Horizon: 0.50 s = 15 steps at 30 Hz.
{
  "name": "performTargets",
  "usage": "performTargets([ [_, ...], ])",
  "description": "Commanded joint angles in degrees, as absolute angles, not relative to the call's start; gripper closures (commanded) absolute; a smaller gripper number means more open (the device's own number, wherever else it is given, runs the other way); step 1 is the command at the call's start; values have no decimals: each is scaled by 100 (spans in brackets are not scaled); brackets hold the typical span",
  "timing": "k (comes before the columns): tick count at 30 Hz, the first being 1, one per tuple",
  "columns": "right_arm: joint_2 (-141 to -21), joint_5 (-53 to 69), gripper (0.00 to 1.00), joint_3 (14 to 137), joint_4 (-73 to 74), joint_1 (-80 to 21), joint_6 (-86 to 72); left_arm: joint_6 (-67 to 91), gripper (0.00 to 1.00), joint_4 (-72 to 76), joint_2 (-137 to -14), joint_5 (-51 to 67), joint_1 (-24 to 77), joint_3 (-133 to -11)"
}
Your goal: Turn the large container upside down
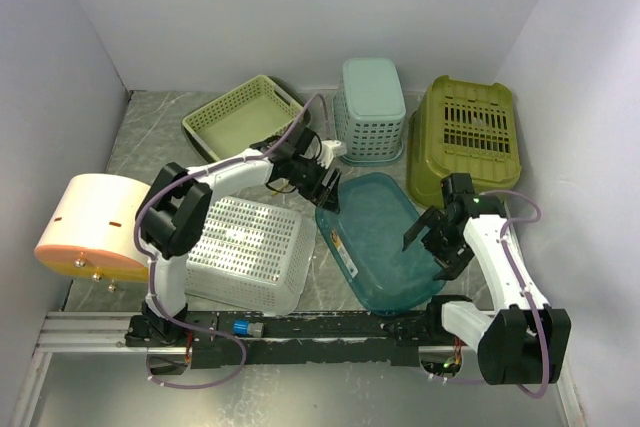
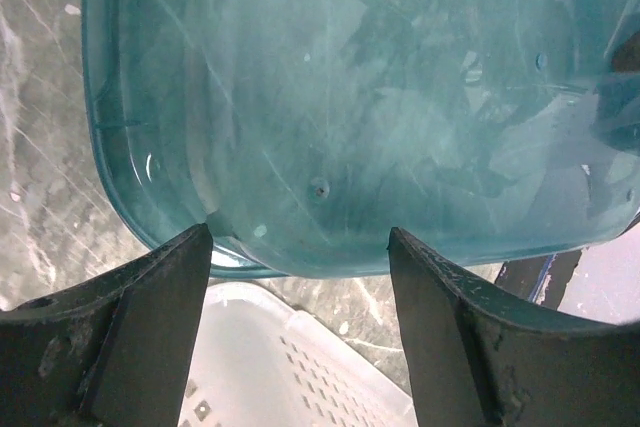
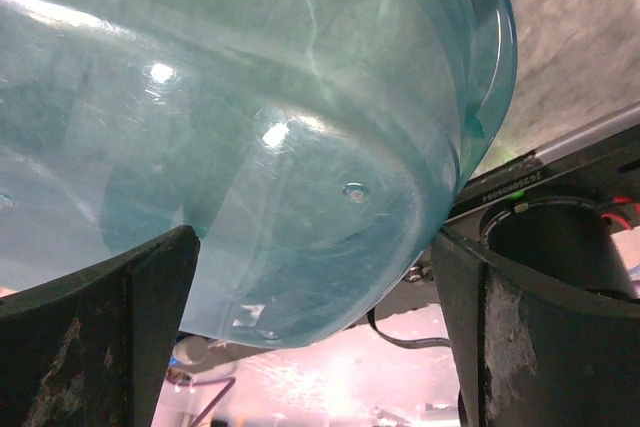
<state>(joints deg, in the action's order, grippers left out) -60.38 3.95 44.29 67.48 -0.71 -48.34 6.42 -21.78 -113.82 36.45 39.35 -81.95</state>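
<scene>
Flanking the teal container (image 1: 375,237), left gripper (image 1: 326,190) and right gripper (image 1: 426,257), jaws spread.

**A:** Top cam, where do we sit?

**B:** High up, above & behind both arm bases (image 1: 510,342), facing down & fwd to the far wall (image 1: 300,7). We get the whole table (image 1: 150,137), near edge at btm of frame.

**A:** Left wrist cam?

**B:** V. close. We look out betw. the left gripper (image 2: 300,237) fingers, down onto the teal container (image 2: 350,97). One rounded corner fills most of frame, white basket (image 2: 290,367) just under it.

**A:** Right wrist?

**B:** Closer still. We peer from low betw. the right gripper (image 3: 315,237) fingers at the container's curved outer wall.

**A:** Overlap?

**B:** All 3 views share the container. Top & left wrist also share basket + table surface.
</scene>
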Motion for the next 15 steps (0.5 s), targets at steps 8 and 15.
performTargets([
  [8, -6532, -188, 0, 5391, 5300, 194, -4201, 819, 22, -2872, -11024, 4258, 5015, -8097],
  [15, -6423, -736, 0, 5518, 5578, 285, -4162, 502, 19, -3820, -10715, 3458, 4826, -9006],
])
